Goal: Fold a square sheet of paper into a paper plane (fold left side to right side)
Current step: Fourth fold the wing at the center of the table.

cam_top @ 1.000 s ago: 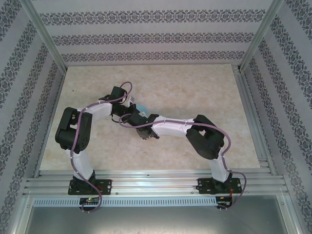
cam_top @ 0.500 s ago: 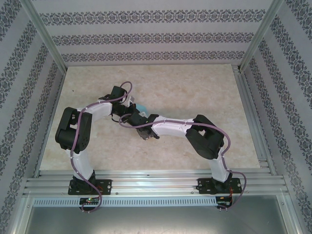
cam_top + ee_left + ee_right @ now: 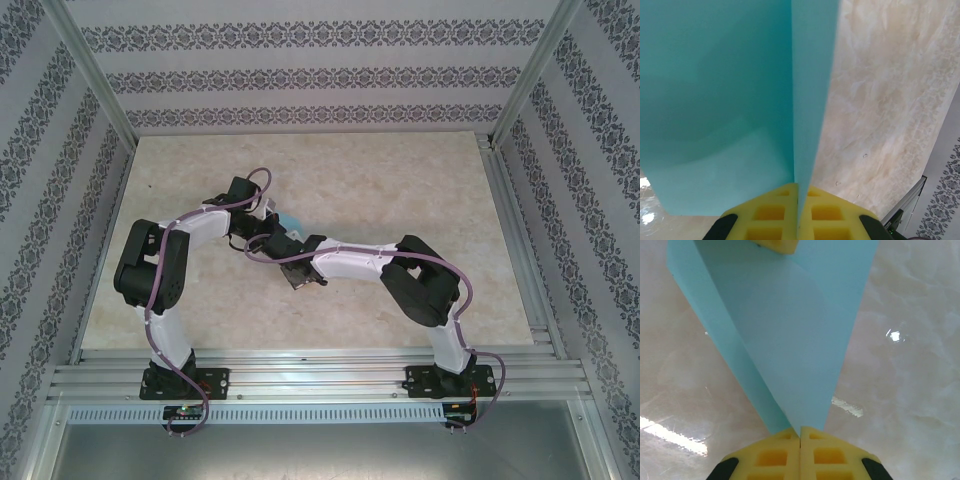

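Note:
The square sheet of paper (image 3: 790, 340) is light blue and folded into a long shape that narrows to a point, with one layer lying over another. My right gripper (image 3: 800, 429) is shut on its narrow tip, yellow pads pressed together just above the table. My left gripper (image 3: 799, 185) is shut on the paper's other end, where the sheet (image 3: 715, 100) rises edge-on from between the pads. One left finger (image 3: 775, 244) shows at the paper's far end. From above, both grippers meet mid-table, left (image 3: 268, 226) and right (image 3: 290, 243), with a sliver of paper (image 3: 288, 220) between them.
The table (image 3: 400, 180) is a pale marbled surface. Aluminium rails (image 3: 320, 375) run along the near edge and another (image 3: 515, 240) down the right side. Patterned walls (image 3: 300, 75) close in the back and both sides. A glare spot (image 3: 895, 335) lies right of the paper.
The right wrist has turned slightly over the middle of the table. The left arm has held still.

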`<state>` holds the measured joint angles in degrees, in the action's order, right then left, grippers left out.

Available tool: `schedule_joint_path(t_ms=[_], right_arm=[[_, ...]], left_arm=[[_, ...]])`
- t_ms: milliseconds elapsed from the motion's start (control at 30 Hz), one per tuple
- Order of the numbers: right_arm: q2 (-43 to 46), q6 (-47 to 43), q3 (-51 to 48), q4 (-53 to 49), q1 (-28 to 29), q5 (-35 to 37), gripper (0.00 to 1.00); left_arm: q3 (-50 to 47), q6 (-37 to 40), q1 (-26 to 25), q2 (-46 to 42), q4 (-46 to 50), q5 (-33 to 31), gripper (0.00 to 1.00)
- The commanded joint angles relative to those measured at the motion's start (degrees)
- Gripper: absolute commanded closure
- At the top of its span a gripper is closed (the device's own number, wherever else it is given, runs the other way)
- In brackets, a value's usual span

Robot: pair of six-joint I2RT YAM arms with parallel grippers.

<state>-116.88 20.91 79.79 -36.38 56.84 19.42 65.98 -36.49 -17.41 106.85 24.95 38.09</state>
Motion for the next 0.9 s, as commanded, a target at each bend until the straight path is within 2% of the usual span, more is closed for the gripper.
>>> schedule_joint_path(t_ms=[0,200,267,500,600,700,867], right_arm=[[0.68,0.10,-1.90,-0.09,-0.80,-2.30,0.93],[0.78,0.15,-2.37,-0.75,-1.16,-1.95,0.91],[0.78,0.00,-2.42,-1.12,-1.14,-1.46,0.85],[1.75,-0.10,-3.32,-1.59,-1.12,-0.43,0.83],[1.66,0.04,-3.74,-1.43,-1.20,-1.19,0.85],[1.81,0.35,-4.28,-1.07,-1.20,-2.12,0.96],[2.59,1.06,-5.33,-0.07,-1.47,-4.14,1.00]], left_arm=[[1.45,0.55,-0.61,0.73,0.49,0.64,1.00],[1.46,0.64,-0.55,0.97,0.53,0.60,1.00],[1.37,0.65,-0.62,0.95,0.52,0.58,1.00],[1.58,0.65,-0.61,0.94,0.59,0.27,1.00],[1.73,0.68,-0.56,1.11,0.63,0.26,1.00],[1.92,0.66,-0.56,1.33,0.75,0.13,1.00],[3.01,0.82,-0.59,2.36,1.06,0.23,1.00]])
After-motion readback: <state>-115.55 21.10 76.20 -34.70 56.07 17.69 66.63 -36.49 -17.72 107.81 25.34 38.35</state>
